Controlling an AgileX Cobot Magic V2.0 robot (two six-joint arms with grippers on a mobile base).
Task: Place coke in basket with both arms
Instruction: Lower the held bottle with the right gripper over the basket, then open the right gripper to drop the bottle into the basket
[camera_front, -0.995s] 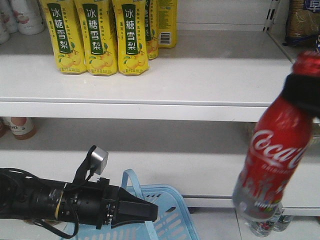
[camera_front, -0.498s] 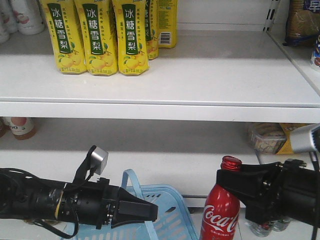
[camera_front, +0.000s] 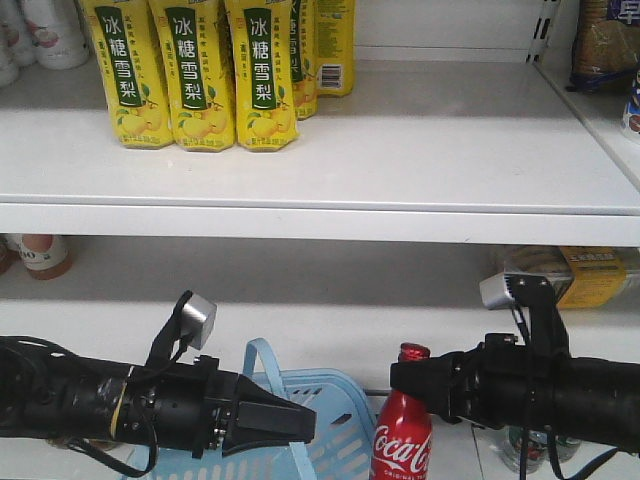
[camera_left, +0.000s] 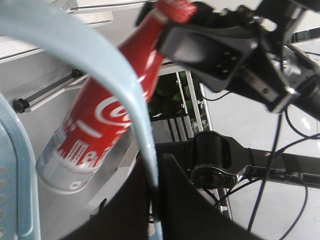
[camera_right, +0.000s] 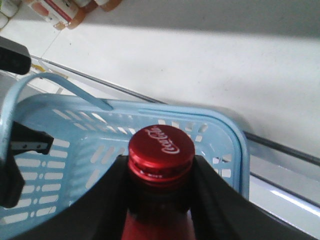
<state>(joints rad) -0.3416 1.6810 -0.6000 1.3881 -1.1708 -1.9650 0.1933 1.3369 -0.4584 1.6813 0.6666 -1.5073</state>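
The coke (camera_front: 402, 445), a red bottle with a red cap, hangs upright just right of the light blue basket (camera_front: 345, 420). My right gripper (camera_front: 415, 378) is shut on its neck below the cap. From the right wrist, the coke cap (camera_right: 161, 150) sits between the black fingers of the right gripper (camera_right: 161, 162), with the basket's rim (camera_right: 220, 130) beyond. My left gripper (camera_front: 300, 425) is shut on the basket's swinging handle (camera_front: 262, 360). In the left wrist view the handle (camera_left: 125, 95) runs down into the left gripper (camera_left: 151, 172), with the coke (camera_left: 100, 120) tilted behind it.
Yellow pear-drink bottles (camera_front: 195, 70) stand on the upper white shelf (camera_front: 400, 220). Packets (camera_front: 580, 270) lie on the lower shelf at right, and a small bottle (camera_front: 40, 255) at left. Clear bottles (camera_front: 525, 450) stand low at right, behind the right arm.
The right arm has brought the coke down and leftward, from high at the right edge to beside the basket's right rim. The left arm and basket have stayed still.
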